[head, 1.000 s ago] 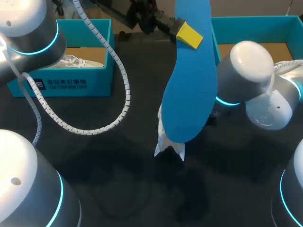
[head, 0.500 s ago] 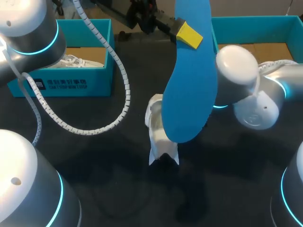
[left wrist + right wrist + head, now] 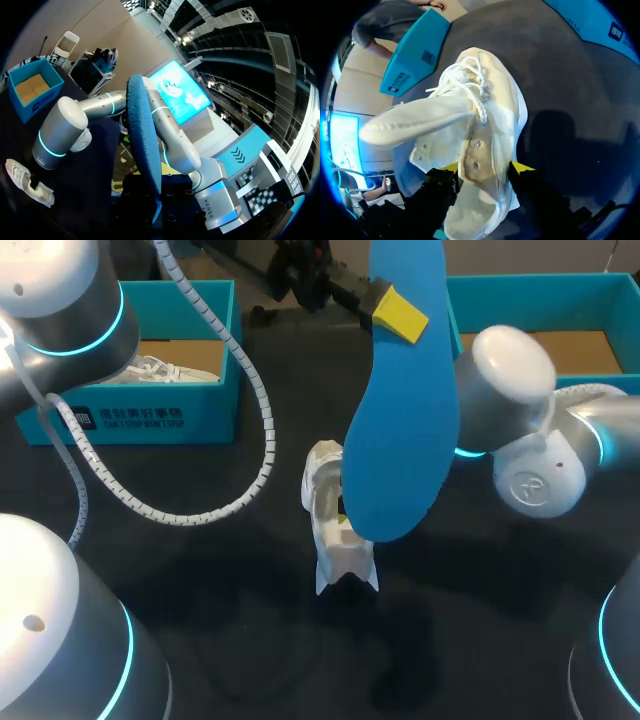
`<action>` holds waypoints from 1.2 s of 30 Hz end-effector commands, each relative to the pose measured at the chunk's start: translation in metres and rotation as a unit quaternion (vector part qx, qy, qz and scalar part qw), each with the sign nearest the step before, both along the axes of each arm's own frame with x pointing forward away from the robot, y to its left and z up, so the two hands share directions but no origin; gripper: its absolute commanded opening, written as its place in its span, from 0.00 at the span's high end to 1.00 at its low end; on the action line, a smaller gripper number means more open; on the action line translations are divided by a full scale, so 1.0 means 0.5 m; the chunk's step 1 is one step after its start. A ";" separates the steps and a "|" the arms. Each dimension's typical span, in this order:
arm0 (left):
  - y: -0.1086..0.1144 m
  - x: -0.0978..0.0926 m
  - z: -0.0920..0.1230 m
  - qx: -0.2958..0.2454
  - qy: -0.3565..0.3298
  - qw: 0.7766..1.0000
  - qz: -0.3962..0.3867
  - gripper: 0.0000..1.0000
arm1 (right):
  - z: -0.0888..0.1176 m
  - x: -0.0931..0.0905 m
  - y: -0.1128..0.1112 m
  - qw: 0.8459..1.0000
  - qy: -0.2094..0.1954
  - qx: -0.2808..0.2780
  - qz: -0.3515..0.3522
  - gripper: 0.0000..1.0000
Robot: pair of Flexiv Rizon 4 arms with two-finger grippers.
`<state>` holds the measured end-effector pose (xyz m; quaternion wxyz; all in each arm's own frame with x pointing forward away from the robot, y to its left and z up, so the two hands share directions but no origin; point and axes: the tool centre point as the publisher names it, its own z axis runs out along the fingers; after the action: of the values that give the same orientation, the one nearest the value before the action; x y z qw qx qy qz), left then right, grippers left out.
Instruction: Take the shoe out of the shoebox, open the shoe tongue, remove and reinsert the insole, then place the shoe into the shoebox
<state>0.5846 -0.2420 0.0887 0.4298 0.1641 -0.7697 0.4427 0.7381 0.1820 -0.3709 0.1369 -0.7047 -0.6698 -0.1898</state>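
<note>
Blue insole (image 3: 400,430) is out of the white shoe (image 3: 340,555) and held aloft, my left gripper (image 3: 395,310) clamped on it. My right gripper (image 3: 485,170) pinches the shoe mid-table, its tongue (image 3: 415,122) laid open. By my judgement, reinsertion and return to the far-right shoebox (image 3: 530,290) remain outstanding.
</note>
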 end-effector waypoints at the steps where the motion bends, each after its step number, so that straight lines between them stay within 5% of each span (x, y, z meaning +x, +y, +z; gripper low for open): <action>1: 0.001 -0.001 -0.002 0.000 0.000 1.000 0.001 1.00 | 0.019 -0.001 -0.038 0.999 0.027 0.044 0.015 0.00; 14: 0.001 -0.001 -0.002 0.000 0.000 1.000 0.001 1.00 | 0.019 -0.001 -0.038 0.999 0.027 0.044 0.015 0.00; 25: 0.001 -0.001 -0.002 0.000 0.000 1.000 0.001 1.00 | 0.146 -0.002 -0.100 0.991 -0.001 0.129 0.041 0.00; 36: 0.001 -0.001 -0.002 0.000 0.000 1.000 0.001 1.00 | 0.258 -0.007 -0.131 0.948 -0.064 0.301 0.081 0.00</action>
<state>0.5846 -0.2420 0.0887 0.4298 0.1641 -0.7697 0.4427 0.7460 0.1385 -0.2523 0.2698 -0.5968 -0.6673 -0.3547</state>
